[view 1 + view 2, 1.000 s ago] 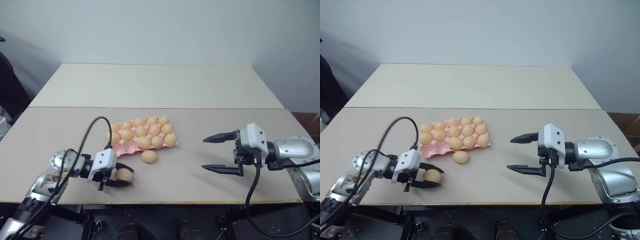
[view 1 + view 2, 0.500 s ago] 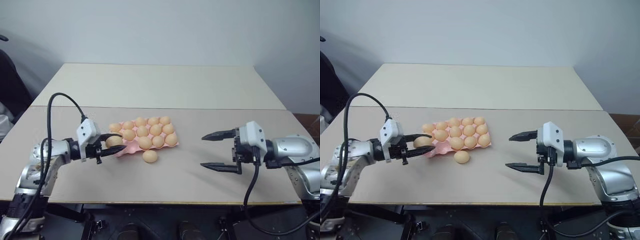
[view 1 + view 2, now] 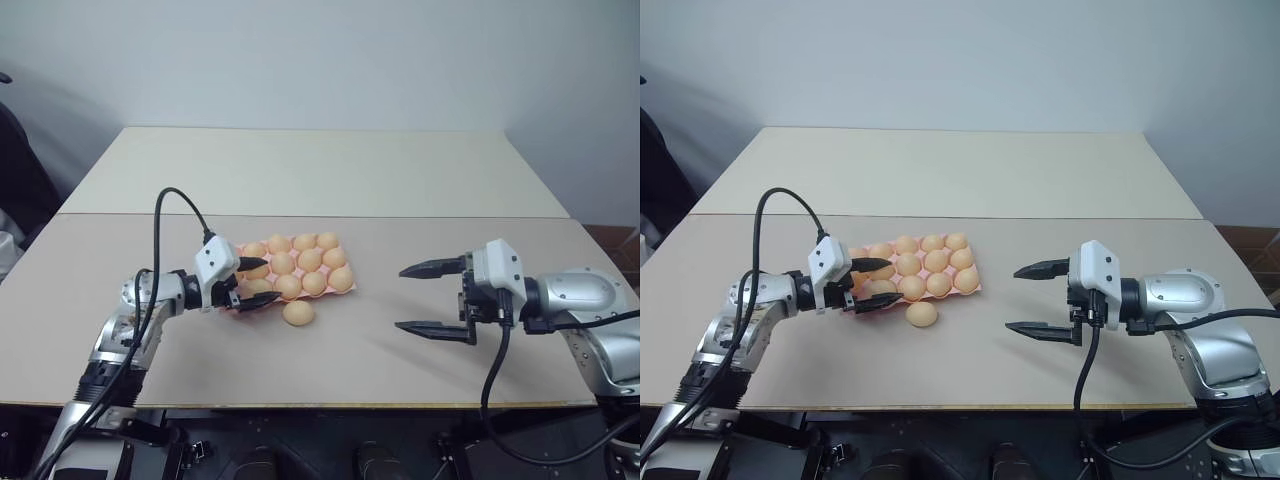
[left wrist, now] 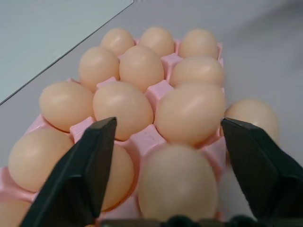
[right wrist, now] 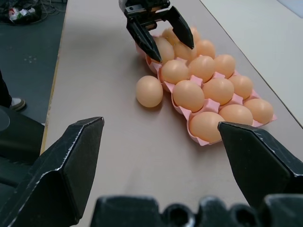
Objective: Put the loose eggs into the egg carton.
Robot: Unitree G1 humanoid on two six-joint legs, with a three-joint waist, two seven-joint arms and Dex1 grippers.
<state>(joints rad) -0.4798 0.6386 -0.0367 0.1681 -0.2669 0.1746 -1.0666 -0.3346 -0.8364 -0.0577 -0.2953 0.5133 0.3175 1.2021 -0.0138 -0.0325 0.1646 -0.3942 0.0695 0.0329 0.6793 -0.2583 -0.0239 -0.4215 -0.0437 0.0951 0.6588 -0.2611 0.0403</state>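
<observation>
In the left eye view, the pink egg carton (image 3: 290, 275) lies on the beige worktop (image 3: 380, 340), a little left of the middle. All its cups but the near left corner one are filled with tan-orange eggs. One loose egg (image 3: 298, 313) rests on the worktop just beside the near edge of the carton. The left gripper (image 3: 252, 281) is at the left end of the carton with its fingers apart, and an egg sits in the cup between them, not clamped. The right gripper (image 3: 426, 297) hovers well apart from the carton, on the right side, with its fingers wide apart and nothing between them.

In the left wrist view, the two black fingers (image 4: 75, 179) stand on each side of the nearest egg (image 4: 177, 182), which sits in the cup next to the empty corner one. I cannot tell if they touch it.

In the right wrist view, the loose egg (image 5: 149, 91) lies against the side of the carton (image 5: 201, 135), and the left gripper (image 5: 160, 29) is over the far end of the carton.
</observation>
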